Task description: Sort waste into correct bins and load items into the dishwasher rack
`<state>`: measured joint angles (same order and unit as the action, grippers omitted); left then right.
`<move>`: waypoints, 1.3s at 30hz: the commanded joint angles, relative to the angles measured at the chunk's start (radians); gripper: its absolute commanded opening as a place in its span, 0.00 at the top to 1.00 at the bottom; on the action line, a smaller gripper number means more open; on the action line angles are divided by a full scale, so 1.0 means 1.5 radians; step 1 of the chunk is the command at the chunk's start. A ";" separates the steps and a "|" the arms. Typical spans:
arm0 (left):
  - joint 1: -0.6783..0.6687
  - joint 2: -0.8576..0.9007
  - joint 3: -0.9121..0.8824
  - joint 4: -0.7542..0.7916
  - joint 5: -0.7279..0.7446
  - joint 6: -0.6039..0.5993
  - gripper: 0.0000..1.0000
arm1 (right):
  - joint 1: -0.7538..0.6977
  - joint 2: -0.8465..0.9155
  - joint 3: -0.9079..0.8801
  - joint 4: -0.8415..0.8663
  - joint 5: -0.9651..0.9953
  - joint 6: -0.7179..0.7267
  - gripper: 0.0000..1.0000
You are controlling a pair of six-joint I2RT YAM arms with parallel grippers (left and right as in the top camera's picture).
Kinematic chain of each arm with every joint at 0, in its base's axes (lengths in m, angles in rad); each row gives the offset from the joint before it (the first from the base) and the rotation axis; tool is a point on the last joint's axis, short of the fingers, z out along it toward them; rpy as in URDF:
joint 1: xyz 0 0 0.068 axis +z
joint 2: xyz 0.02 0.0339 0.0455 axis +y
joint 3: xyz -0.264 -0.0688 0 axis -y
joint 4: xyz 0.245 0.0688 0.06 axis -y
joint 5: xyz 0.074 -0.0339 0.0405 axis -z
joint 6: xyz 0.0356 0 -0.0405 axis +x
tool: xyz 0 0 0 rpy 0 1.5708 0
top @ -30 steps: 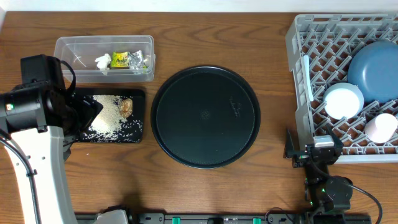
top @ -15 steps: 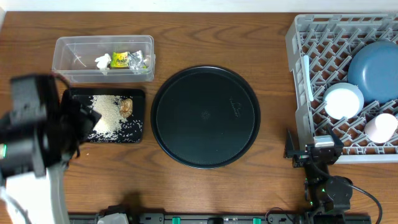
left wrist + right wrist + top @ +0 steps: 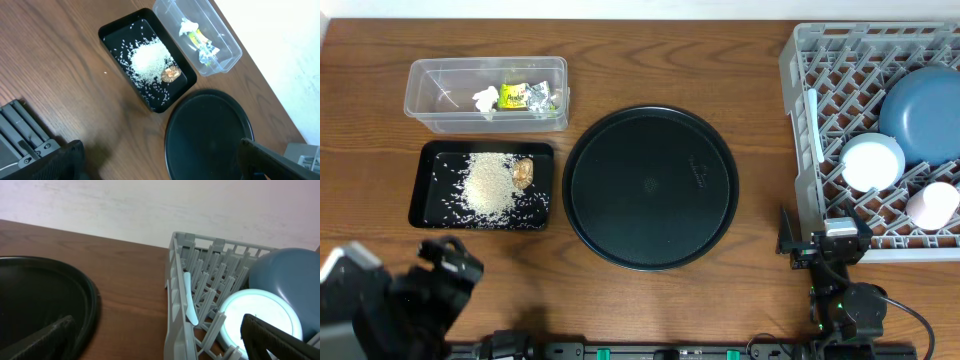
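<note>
The clear tub [image 3: 440, 95] holds foil wrappers [image 3: 530, 97] and a tissue wad [image 3: 485, 99]. Below it, the shallow black tray [image 3: 428, 190] carries white rice [image 3: 488, 185] and a brownish lump [image 3: 523, 172]. The grey rack [image 3: 802, 70] at the right holds a dark blue plate [image 3: 920, 110], a white bowl [image 3: 872, 162], a pink cup [image 3: 932, 205] and a pale stick [image 3: 815, 125]. My left gripper [image 3: 442, 268] is high above the near-left corner, open and empty [image 3: 162, 167]. My right gripper [image 3: 823, 240] rests open beside the rack's near-left corner [image 3: 160, 345].
A large round black tray [image 3: 650, 187] lies bare between the bins and the rack. In the right wrist view its rim [image 3: 92, 300] is left of the rack wall [image 3: 175, 280]. Bare wooden table lies along the front edge.
My left arm has pulled back from over the black tray to the near-left corner, uncovering the tray's left end. The right arm has not moved.
</note>
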<state>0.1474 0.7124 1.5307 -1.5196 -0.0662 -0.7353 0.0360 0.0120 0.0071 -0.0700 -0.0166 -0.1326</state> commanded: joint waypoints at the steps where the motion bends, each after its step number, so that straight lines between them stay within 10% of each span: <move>1: -0.003 -0.048 -0.051 0.002 -0.026 0.006 0.02 | -0.003 -0.005 -0.001 -0.003 0.008 0.003 0.01; 21: -0.047 -0.464 -0.709 0.629 0.152 0.198 0.02 | -0.003 -0.005 -0.001 -0.003 0.008 0.003 0.01; 39: -0.047 -0.474 -1.006 1.005 0.146 0.286 0.02 | -0.003 -0.005 -0.001 -0.003 0.008 0.003 0.01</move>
<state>0.0818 0.0105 0.0593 -0.0532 0.1513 -0.3466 0.0360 0.0116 0.0071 -0.0708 -0.0078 -0.1322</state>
